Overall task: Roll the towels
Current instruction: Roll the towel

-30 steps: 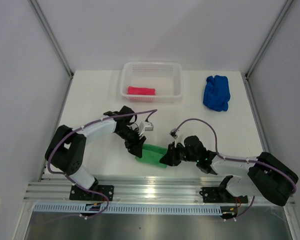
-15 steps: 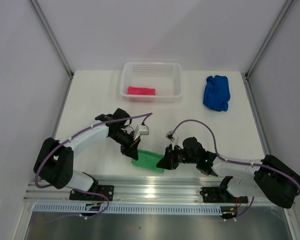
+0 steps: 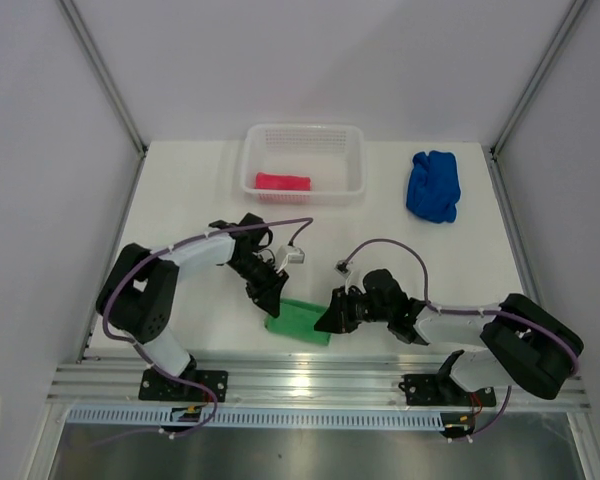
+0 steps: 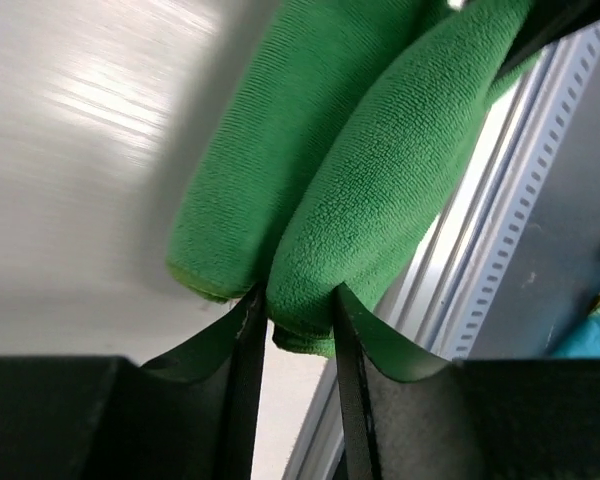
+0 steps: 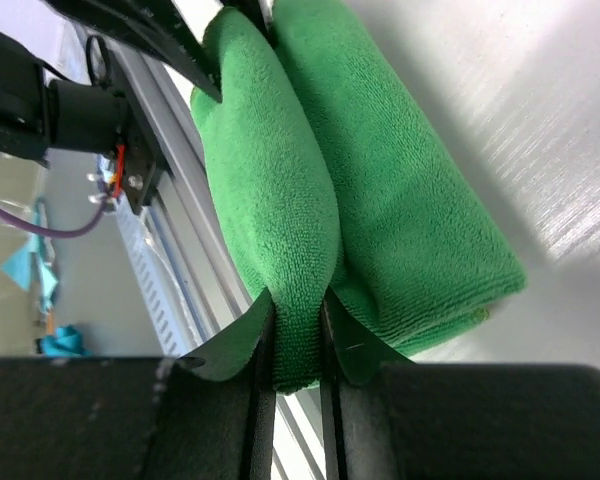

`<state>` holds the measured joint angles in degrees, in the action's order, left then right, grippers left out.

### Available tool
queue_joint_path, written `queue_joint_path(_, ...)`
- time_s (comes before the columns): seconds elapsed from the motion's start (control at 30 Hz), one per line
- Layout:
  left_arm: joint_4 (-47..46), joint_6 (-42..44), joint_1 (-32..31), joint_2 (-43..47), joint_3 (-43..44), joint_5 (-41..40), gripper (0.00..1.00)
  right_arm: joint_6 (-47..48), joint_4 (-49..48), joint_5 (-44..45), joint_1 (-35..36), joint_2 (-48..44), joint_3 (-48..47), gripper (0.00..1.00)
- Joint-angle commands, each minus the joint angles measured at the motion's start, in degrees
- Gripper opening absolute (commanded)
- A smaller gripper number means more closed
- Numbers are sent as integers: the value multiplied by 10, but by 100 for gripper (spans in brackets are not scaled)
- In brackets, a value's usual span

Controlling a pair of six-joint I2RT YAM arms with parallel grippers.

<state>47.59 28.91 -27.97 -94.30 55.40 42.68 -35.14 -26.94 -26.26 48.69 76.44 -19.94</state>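
The green towel [image 3: 298, 320] is found at the lower middle of the top view, lying on the white table [image 3: 180, 200] close to its near edge, just above the metal rail [image 3: 310, 382]. It is partly folded into two thick lobes that lie side by side and touch along their length. Its left end is met by the left gripper [image 3: 270, 300] and its right end by the right gripper [image 3: 330, 318]. In the left wrist view, the end of one lobe is seen pinched between the two fingers [image 4: 242, 400], with the cloth touching both and bulging past the tips. In the right wrist view, the other end of a lobe is squeezed between narrowly set fingers [image 5: 260, 400], and a firm hold on the cloth is shown. Both lobes are seen rounded, not lying flat on the table. The pink towel [image 3: 283, 182] is seen as a short roll inside the white mesh basket [image 3: 305, 130] at the upper middle of the frame. The blue towel [image 3: 433, 185] is left in a loose, crumpled heap at the upper right, well apart from both grippers.
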Motion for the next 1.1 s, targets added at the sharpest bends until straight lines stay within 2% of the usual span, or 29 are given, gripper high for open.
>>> queue_joint_path(0.0, -20, -24, 13, -11, 47, -15, 43, -32, -69, -34, -22, 27, -7, 0)
queue_joint_path(0.1, 0, 6, 16, 1, 52, 14, 55, -32, -65, -44, -23, 29, -11, 0)
queue_joint_path(0.2, 25, 42, 18, 24, 47, 28, 59, -24, -50, -35, -24, 5, -7, 0)
queue_joint_path(0.37, 66, 74, 18, 29, 42, 77, 62, -13, -34, -28, -24, -25, -7, 0)
queue_joint_path(0.57, 70, 88, 18, 15, 30, 109, 63, 2, -17, -20, -24, -44, -8, 0)
queue_joint_path(0.63, 91, 103, 18, 9, 31, 116, 58, 0, -13, -20, -23, -45, -11, 0)
queue_joint_path(0.67, 98, 112, 18, 10, 34, 118, 41, -2, -11, -20, -23, -46, -11, 0)
queue_joint_path(0.77, 116, 113, 18, 27, 21, 104, 15, -18, -6, -27, -15, -53, -13, 0)
queue_joint_path(0.87, 133, 117, 18, 55, 13, 99, 4, -33, 0, -28, -4, -63, -12, 0)
queue_joint_path(0.97, 151, 123, 18, 72, 11, 102, 1, -58, -15, -40, -4, -64, -1, 0)
queue_joint_path(1.07, 123, 98, 19, 58, 4, 84, 2, -70, -22, -41, -12, -54, 8, 0)
